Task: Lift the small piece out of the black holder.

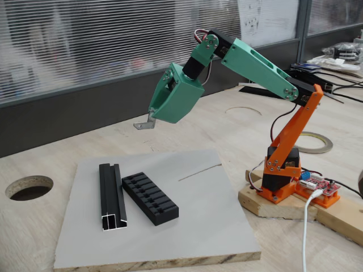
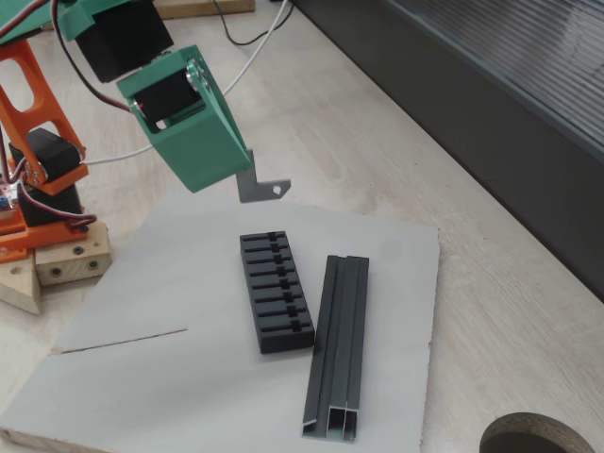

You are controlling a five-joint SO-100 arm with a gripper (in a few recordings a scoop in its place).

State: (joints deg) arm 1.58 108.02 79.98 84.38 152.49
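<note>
Green gripper (image 1: 152, 116) closed on small grey L-shaped bracket (image 1: 145, 123), holding it in air, well above grey board (image 1: 210, 221). Bracket hangs from gripper tip (image 2: 247, 170), foot with hole (image 2: 265, 190) pointing sideways. Black slotted holder (image 2: 275, 291) lies flat on board, black channel rail (image 2: 339, 345) just beside it.

The gripper (image 2: 247, 177) is matt green plastic; the small piece (image 2: 261, 187) clamped in it is thin grey metal, dull-sheened; below it the black holder (image 2: 275, 292) looks matt plastic; beside that, the rail (image 2: 339, 343) shows smooth dark metal; the board (image 2: 142, 377) is smooth grey with raw wooden edges.
</note>
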